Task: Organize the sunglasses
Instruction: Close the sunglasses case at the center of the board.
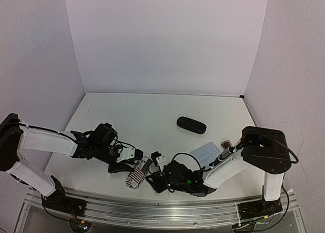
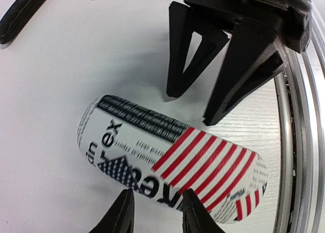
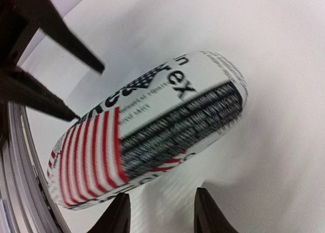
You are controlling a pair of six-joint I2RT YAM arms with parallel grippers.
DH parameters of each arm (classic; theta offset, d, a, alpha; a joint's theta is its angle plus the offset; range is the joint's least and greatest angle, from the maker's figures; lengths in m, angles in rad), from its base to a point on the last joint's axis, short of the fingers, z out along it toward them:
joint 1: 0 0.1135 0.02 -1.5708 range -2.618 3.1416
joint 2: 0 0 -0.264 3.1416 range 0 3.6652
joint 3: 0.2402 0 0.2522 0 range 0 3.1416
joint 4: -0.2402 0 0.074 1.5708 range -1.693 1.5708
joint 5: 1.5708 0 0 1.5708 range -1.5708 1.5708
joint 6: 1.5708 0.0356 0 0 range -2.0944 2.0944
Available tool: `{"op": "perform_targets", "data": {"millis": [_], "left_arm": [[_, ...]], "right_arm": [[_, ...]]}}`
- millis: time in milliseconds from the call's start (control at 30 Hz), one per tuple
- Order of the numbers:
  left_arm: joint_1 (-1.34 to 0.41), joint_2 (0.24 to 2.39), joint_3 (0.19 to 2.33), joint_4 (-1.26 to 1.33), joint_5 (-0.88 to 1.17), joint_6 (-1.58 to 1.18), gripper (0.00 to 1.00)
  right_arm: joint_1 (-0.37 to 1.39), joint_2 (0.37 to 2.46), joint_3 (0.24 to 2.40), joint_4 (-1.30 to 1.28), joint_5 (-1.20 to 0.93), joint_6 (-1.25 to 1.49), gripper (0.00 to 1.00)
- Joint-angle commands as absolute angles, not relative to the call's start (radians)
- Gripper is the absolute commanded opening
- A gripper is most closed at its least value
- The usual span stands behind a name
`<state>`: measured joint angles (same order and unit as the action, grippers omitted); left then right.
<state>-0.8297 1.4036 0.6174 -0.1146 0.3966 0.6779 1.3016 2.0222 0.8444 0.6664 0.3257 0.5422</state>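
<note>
Hovering left fingers (image 2: pixel 119 215) parted, grasping nothing, tips at flag-striped glasses case (image 2: pixel 172 162) | right fingers (image 3: pixel 207 212) parted, empty, opposite side | case lying on bench (image 1: pixel 142 111) | brown sunglasses (image 1: pixel 227 143) just beside light-blue cloth (image 1: pixel 204 153) | black case (image 1: pixel 191 125) farther back

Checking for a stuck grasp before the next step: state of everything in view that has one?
striped case: closed, lying on the table, not gripped
black case: closed, lying apart from both arms
light-blue cloth: lying flat by the right arm
brown sunglasses: mostly hidden, folded or not unclear
left pincer: open, empty, at the striped case
right pincer: open, empty, at the striped case
</note>
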Motion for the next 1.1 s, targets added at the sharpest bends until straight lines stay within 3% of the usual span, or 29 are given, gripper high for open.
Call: {"op": "perform_targets", "data": {"millis": [0, 200, 567, 733, 867, 1067], "left_arm": [[-0.822, 1.356, 0.669, -0.157, 0.411, 0.655, 0.35], [-0.822, 1.343, 0.666, -0.192, 0.429, 0.678, 0.4], [-0.815, 1.367, 0.654, -0.211, 0.407, 0.574, 0.72], [-0.761, 1.407, 0.653, -0.24, 0.402, 0.502, 0.8], [-0.715, 1.438, 0.688, -0.298, 0.417, 0.512, 0.99], [-0.715, 1.492, 0.727, -0.299, 0.379, 0.557, 1.0]], "right_arm": [[1.299, 1.913, 0.795, 0.582, 0.193, 0.593, 0.42], [1.29, 1.861, 0.756, 0.52, 0.126, 0.604, 0.42], [1.246, 2.044, 0.946, 0.46, 0.054, 0.538, 0.41], [1.245, 2.095, 1.014, 0.458, 0.091, 0.526, 0.41], [1.238, 2.141, 1.091, 0.454, 0.135, 0.528, 0.4], [1.235, 2.173, 1.142, 0.456, 0.161, 0.556, 0.39]]}}
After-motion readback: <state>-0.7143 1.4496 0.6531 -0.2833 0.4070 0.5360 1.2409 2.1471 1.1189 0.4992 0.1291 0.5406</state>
